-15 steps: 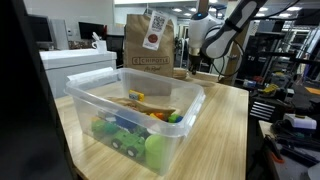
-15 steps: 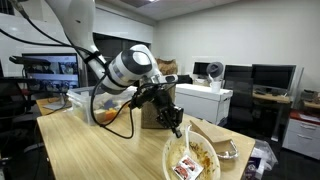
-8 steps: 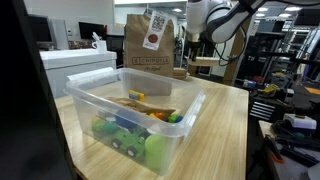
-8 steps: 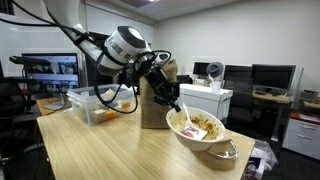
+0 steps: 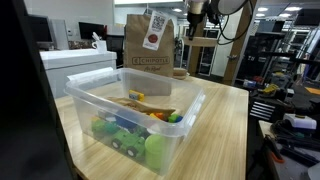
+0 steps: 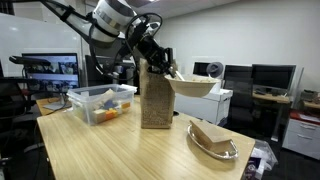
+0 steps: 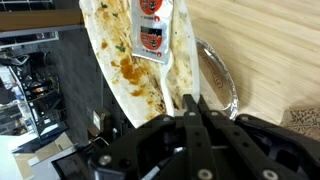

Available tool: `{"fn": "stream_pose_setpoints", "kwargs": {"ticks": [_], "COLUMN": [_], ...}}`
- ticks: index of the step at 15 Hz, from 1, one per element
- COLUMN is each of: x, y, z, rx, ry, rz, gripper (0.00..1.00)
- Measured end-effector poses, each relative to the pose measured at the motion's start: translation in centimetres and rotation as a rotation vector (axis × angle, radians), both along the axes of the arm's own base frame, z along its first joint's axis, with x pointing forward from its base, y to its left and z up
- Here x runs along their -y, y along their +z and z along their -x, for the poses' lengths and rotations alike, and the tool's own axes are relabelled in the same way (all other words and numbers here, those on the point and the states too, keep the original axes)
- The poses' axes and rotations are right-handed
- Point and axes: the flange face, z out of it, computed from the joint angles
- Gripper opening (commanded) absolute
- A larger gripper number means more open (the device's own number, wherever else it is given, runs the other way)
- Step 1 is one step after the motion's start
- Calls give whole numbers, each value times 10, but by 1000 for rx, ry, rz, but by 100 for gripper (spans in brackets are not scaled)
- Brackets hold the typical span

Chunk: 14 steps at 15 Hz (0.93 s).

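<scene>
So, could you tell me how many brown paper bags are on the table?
1. The brown paper bag stands upright on the wooden table, beside the bowl that the gripper holds; none other shows.

Office-style lab: desk monitors (image 6: 270,78), wooden worktable (image 6: 100,150)

The hand (image 6: 166,72) is now up off the wooden counter (image 6: 100,150), holding the sauce-stained white paper bowl (image 6: 193,86) level with the top of the brown paper bag (image 6: 154,100).
</scene>
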Motion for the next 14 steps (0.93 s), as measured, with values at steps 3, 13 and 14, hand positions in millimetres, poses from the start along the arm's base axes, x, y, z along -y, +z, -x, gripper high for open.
{"fn": "stream_pose_setpoints", "kwargs": {"ticks": [3, 13, 14], "x": [-14, -90, -97], "y": [19, 86, 91], "z": [1, -3, -2], "rx": [-52, -42, -38], "ry": [69, 306, 323], "rz": [26, 63, 61], "gripper": [2, 2, 2]}}
